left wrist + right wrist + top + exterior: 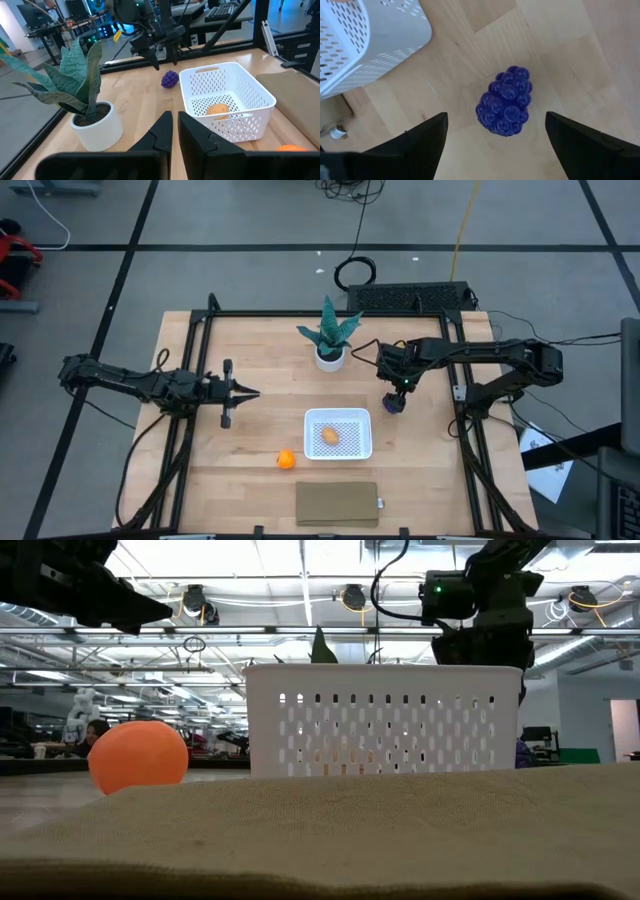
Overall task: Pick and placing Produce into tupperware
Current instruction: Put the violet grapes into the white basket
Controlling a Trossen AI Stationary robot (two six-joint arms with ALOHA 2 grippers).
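The white perforated tupperware [338, 433] sits on the table and holds the tan-yellow oval [330, 436] [217, 110]. The orange ball [286, 460] [138, 756] rests on the wood to the container's left. The dark purple lump [505, 101] [170, 79] lies on the wood to the right of the container's far corner. My right gripper [495, 135] hangs above the lump, pointing down, open, one finger on each side of it and clear of it. My left gripper [175, 127] hovers shut over the left part of the table [238, 392].
A green potted plant [330, 340] in a white pot stands at the far middle of the table. A flat tan-brown pad [337, 503] lies at the near edge. Black frame rails [190, 430] run along both sides. Bare wood lies between plant and container.
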